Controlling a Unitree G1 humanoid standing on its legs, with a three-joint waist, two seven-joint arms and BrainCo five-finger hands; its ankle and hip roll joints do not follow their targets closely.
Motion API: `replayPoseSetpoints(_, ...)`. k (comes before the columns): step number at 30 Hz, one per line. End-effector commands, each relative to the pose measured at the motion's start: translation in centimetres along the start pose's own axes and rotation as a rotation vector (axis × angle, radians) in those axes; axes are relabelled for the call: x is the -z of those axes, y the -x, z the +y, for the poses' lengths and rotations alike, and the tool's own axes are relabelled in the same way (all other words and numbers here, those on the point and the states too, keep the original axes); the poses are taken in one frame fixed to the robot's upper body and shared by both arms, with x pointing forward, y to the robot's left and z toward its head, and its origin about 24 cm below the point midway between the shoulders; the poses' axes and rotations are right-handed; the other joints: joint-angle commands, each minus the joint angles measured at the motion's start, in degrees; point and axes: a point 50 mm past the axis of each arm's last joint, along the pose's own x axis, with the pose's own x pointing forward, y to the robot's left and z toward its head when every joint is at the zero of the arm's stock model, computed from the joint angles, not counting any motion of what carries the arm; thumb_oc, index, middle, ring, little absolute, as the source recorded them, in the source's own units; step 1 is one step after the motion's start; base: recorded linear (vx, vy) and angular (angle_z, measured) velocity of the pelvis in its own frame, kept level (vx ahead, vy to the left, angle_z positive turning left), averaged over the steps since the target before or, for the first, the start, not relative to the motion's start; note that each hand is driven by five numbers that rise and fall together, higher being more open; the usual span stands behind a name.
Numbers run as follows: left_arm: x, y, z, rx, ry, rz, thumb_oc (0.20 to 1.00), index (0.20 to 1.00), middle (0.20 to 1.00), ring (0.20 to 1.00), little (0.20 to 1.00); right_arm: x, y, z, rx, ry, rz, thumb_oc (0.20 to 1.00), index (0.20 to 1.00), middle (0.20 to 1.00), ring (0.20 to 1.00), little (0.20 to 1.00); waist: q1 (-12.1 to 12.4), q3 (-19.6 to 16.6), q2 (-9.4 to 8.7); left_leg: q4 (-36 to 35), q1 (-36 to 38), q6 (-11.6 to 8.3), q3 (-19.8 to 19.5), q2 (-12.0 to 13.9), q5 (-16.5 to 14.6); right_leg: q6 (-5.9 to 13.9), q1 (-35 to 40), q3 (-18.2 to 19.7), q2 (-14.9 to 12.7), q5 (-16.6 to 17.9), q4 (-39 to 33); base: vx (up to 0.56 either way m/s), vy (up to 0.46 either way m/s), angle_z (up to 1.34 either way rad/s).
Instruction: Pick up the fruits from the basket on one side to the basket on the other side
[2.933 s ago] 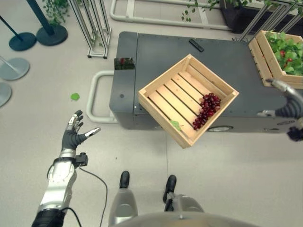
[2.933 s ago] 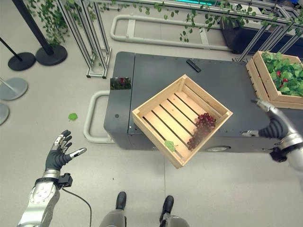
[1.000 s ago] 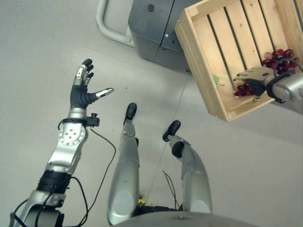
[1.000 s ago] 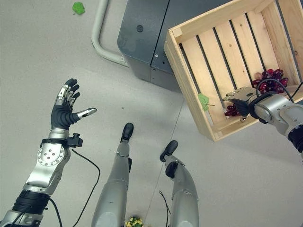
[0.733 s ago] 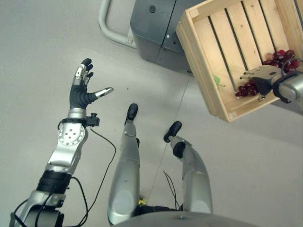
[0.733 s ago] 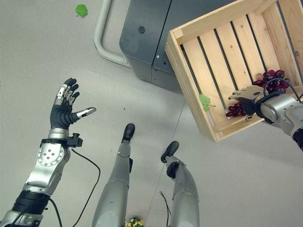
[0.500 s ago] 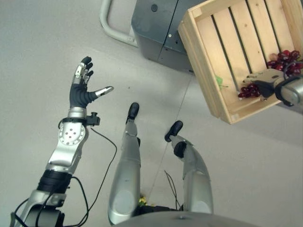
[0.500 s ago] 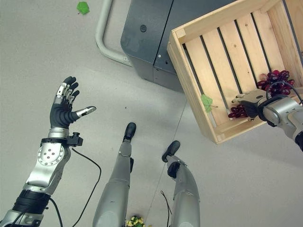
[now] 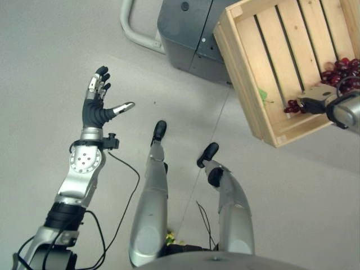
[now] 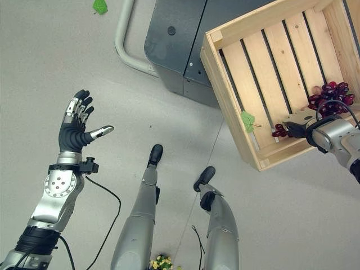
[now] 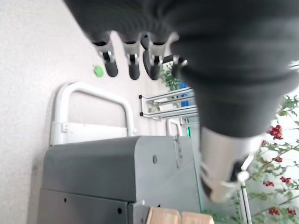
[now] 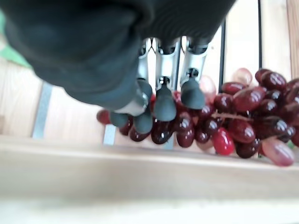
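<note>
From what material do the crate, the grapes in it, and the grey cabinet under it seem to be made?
Crate: pale unfinished wood, shown by visible grain and slats with gaps between them. Grapes: glossy dark red skins with highlights; real fruit or plastic cannot be told. Cabinet: probably painted sheet metal, being matte dark grey with flat panels, seams and small fasteners.

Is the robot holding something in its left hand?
No, the left robot hand is raised over the bare floor with its fingers spread and nothing in it.
</note>
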Motion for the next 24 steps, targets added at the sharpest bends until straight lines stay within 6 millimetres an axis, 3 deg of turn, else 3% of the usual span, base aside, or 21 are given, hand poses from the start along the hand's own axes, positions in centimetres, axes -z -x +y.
replayPoseSetpoints(1, -2.5, 0.0, -0.4, -0.019, 0.070, -0.139, 1.000, 1.000, 1.000, 1.000, 1.000, 1.2, 0.4, -0.2, -0.008, 0.046, 0.048, 0.200, 0.200, 0.200, 0.200, 0.200, -2.74, -0.51, 2.69, -0.33, 2.83, 0.42, 1.41, 1.18, -3.56, 6.04, 3.03, 1.28, 1.07, -2.24, -2.97, 0.00, 0.000, 0.00)
replayPoseSetpoints(10, -2.7, 0.1, -0.3, -0.028, 0.072, -0.146, 1.000, 1.000, 1.000, 1.000, 1.000, 1.5, 0.6, -1.7, 0.070, 0.013, 0.064, 0.200, 0.200, 0.200, 0.200, 0.200, -2.65, -0.51, 2.66, -1.70, 3.30, 0.37, 0.93, 1.45, -2.96, 6.06, 2.84, 0.90, 1.13, -2.28, -2.98, 0.00, 0.000, 0.00)
replayPoseSetpoints(13, -2.7, 0.3, 0.0, -0.037, 0.070, -0.145, 1.000, 1.000, 1.000, 1.000, 1.000, 2.7, 1.0, -3.7, 0.176, -0.025, 0.112, 0.200, 0.200, 0.200, 0.200, 0.200, -2.63, -0.51, 2.51, -1.84, 3.45, 0.37, 0.94, 1.50, -2.84, 6.09, 2.87, 0.97, 1.13, -2.07, -3.03, 0.00, 0.000, 0.00)
replayPoseSetpoints(14, -2.8, 0.3, 0.1, -0.037, 0.065, -0.149, 1.000, 1.000, 1.000, 1.000, 1.000, 3.3, 1.4, -5.3, 0.236, -0.011, 0.134, 0.200, 0.200, 0.200, 0.200, 0.200, -2.39, -0.51, 2.23, -1.86, 3.60, 0.35, 0.90, 1.54, -2.79, 6.06, 3.07, 1.02, 1.18, -2.06, -3.12, 0.00, 0.000, 0.00)
replayPoseSetpoints(16, -2.8, 0.2, 0.1, -0.037, 0.067, -0.150, 1.000, 1.000, 1.000, 1.000, 1.000, 3.6, 1.5, -5.7, 0.244, 0.005, 0.141, 0.200, 0.200, 0.200, 0.200, 0.200, -2.41, -0.51, 2.22, -1.85, 3.64, 0.36, 0.93, 1.56, -2.82, 6.07, 3.19, 1.03, 1.17, -2.01, -3.20, 0.00, 0.000, 0.00)
replayPoseSetpoints(17, -2.9, 0.2, 0.1, -0.037, 0.069, -0.153, 1.000, 1.000, 1.000, 1.000, 1.000, 3.9, 1.7, -6.5, 0.262, 0.017, 0.153, 1.000, 1.000, 1.000, 1.000, 1.000, -2.55, -0.51, 2.25, -1.92, 3.49, 0.38, 0.96, 1.55, -2.61, 6.08, 3.12, 1.09, 1.23, -1.69, -3.44, -0.08, 0.044, 0.00)
replayPoseSetpoints(20, -3.2, 0.0, 0.3, -0.042, 0.062, -0.170, 1.000, 1.000, 1.000, 1.000, 1.000, 5.0, 2.3, -8.1, 0.317, 0.021, 0.198, 1.000, 1.000, 1.000, 1.000, 1.000, -2.57, -0.51, 1.81, -1.70, 2.48, 0.60, 1.23, 1.46, -1.52, 5.69, 2.46, 0.48, 1.17, 0.02, -4.13, -0.02, 0.018, 0.06)
replayPoseSetpoints(21, -3.1, 0.1, 0.3, -0.038, 0.057, -0.164, 1.000, 1.000, 1.000, 1.000, 1.000, 5.4, 2.5, -8.3, 0.323, 0.034, 0.215, 1.000, 1.000, 1.000, 1.000, 1.000, -2.66, -0.51, 1.55, -1.62, 3.97, 0.38, 1.12, 1.53, -2.84, 6.13, 3.67, 1.19, 1.32, -1.23, -3.82, -0.08, 0.035, 0.03)
replayPoseSetpoints(22, -3.3, 0.0, 0.3, -0.037, 0.057, -0.171, 1.000, 1.000, 1.000, 1.000, 1.000, 5.8, 2.7, -8.5, 0.327, 0.035, 0.232, 1.000, 1.000, 1.000, 1.000, 1.000, -2.54, -0.51, 1.48, -1.60, 2.73, 0.57, 1.16, 1.42, -1.59, 5.70, 2.68, 0.52, 1.15, 0.22, -4.27, 0.00, 0.000, 0.00)
replayPoseSetpoints(24, -3.1, 0.2, 0.4, -0.035, 0.056, -0.163, 1.000, 1.000, 1.000, 1.000, 1.000, 6.0, 2.8, -8.4, 0.319, 0.042, 0.239, 1.000, 1.000, 1.000, 1.000, 1.000, -2.68, -0.51, 1.33, -1.63, 4.09, 0.33, 1.08, 1.50, -2.80, 6.13, 3.95, 1.17, 1.36, -1.11, -4.07, 0.02, -0.004, 0.05)
